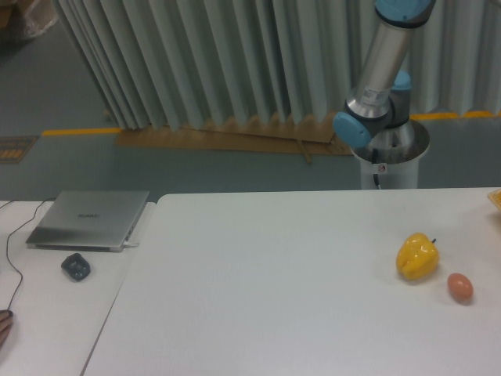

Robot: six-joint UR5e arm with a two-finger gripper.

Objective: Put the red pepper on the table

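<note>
Nearest the camera, the white counter [258, 298] fills the lower frame, smooth and matte, with wide bare surface through its middle and lower left. At lower right a yellow pepper [417, 256] sits upright, and just beside it, toward the frame's right edge, a small brown egg [460, 287]; the two are close but apart. An orange-yellow scrap shows at the right edge, too cropped to name.

The red pepper is nowhere in view, neither on the counter nor anywhere else in frame. The hand is out of frame as well, so whether it is open, closed or carrying something cannot be told. The relation the placing depends on, which way the pepper lies from the hand, is therefore unreadable here; if the pepper is held, it is out of frame too.

At far left an adjoining white surface carries a closed laptop [89, 219], a dark mouse [76, 266] and a thin cable.

Beyond the counter's far edge, at upper right, the arm [380, 70] rises from its pedestal and leaves the frame at the top. Behind it hang pale pleated curtains [211, 59].
</note>
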